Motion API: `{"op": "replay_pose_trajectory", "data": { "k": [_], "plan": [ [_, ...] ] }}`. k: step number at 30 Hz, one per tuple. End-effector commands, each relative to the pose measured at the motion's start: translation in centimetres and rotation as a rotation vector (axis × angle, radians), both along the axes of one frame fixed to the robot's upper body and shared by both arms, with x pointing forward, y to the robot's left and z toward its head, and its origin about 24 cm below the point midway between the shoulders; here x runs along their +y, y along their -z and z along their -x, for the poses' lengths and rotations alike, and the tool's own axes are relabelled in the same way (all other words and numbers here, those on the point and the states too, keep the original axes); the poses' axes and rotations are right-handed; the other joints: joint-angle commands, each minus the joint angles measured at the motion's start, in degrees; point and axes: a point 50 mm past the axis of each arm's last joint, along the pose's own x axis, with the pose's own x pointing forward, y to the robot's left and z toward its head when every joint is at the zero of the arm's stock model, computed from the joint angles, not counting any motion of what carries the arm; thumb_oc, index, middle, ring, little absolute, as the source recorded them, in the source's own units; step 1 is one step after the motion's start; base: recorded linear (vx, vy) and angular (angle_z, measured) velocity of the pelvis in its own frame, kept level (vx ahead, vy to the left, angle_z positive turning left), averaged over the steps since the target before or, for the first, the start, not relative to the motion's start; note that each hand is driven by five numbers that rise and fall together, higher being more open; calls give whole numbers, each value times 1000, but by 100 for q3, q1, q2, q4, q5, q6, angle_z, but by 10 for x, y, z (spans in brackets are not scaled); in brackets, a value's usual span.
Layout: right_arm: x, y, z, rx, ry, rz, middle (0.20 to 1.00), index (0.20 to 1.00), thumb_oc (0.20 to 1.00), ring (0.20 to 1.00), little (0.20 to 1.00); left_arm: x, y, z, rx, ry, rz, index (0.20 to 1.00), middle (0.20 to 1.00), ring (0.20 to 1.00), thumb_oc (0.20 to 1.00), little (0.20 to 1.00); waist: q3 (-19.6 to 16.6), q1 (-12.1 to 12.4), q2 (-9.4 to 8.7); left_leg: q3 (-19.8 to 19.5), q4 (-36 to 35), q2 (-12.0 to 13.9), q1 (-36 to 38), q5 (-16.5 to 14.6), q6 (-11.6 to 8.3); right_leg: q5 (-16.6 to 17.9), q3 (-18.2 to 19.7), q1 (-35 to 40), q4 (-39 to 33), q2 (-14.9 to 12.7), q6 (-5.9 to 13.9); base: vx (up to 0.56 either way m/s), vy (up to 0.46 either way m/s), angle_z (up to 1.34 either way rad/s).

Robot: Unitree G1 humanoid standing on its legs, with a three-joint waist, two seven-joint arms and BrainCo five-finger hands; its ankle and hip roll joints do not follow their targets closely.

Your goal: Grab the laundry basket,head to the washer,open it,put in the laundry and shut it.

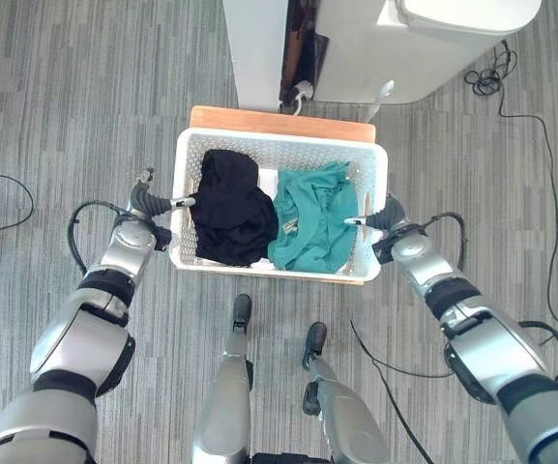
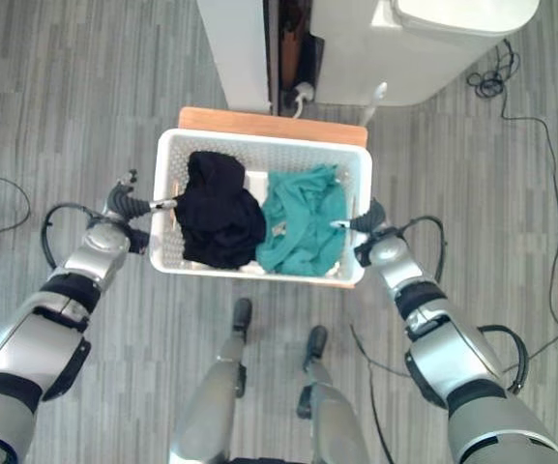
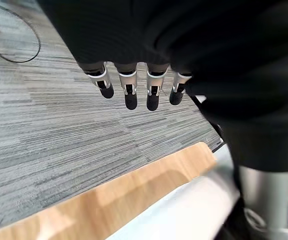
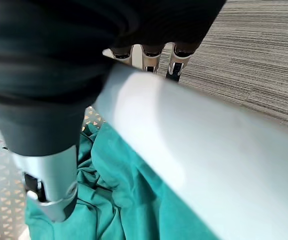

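A white laundry basket (image 1: pixel 279 143) rests on a wooden table in front of me. It holds a black garment (image 1: pixel 230 208) on its left and a teal garment (image 1: pixel 312 217) on its right. My left hand (image 1: pixel 148 203) is at the basket's left wall, fingers (image 3: pixel 129 90) straight down outside and thumb over the rim (image 3: pixel 183 205). My right hand (image 1: pixel 392 217) straddles the right rim (image 4: pixel 193 145), fingers (image 4: pixel 151 57) outside and straight thumb (image 4: pixel 49 185) inside above the teal garment (image 4: pixel 119 200). Both hands are open.
A white washer (image 1: pixel 404 48) stands just beyond the basket, at the far right. A tall white panel (image 1: pixel 254 48) stands to its left, with a dark gap between them. A black cable (image 1: pixel 491 77) lies coiled on the grey plank floor by the washer.
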Motion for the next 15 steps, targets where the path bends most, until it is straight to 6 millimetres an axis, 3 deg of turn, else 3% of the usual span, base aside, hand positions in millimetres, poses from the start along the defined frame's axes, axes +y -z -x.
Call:
{"op": "replay_pose_trajectory", "data": {
  "k": [1,7,15],
  "plan": [
    [13,-25,-9,-64,-49,-18,1000,1000,1000,1000,1000,-6,-21,-9,-24,-1,-31,1000,1000,1000,1000,1000,-71,16,-80,-6,163,80,-110,-148,-82,329,98,-470,310,-578,464,0,0,0],
    [25,-32,-14,-52,-64,-17,1000,1000,1000,1000,1000,-11,-33,-14,-13,0,-61,1000,1000,1000,1000,1000,-52,-5,-134,-31,94,91,-180,-92,-95,367,87,-530,249,-544,477,0,0,0],
    [38,-26,-17,23,-80,32,1000,1000,1000,1000,1000,-18,-19,-15,149,33,-183,1000,1000,1000,1000,1000,-21,-75,-165,-18,46,89,-230,-57,-81,386,119,-592,239,-507,465,3,1,0]
  ]
}}
